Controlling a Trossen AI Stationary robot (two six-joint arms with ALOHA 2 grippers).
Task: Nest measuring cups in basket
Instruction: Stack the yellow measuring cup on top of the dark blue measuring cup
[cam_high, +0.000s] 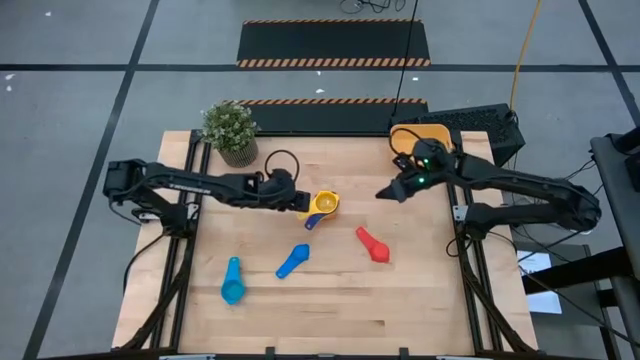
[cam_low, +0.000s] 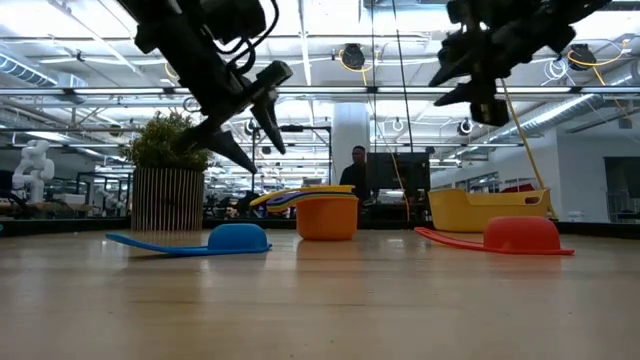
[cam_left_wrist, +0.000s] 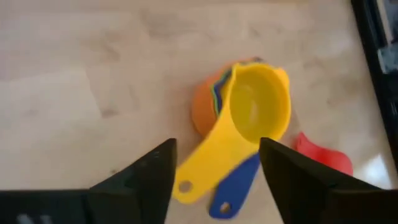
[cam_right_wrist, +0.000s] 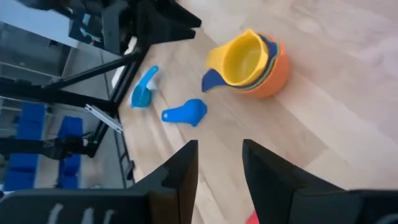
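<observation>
Blue cup (upturned, seemingly) fronts orange stack.

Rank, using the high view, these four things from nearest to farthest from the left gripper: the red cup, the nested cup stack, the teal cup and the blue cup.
From the left gripper:
1. Nested cup stack, right beside it.
2. Blue cup, toward the table's front.
3. Red cup, toward the right arm's side.
4. Teal cup, front-left.

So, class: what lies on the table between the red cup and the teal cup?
The blue cup lies between red cup and teal cup, seen in the high view.
</observation>
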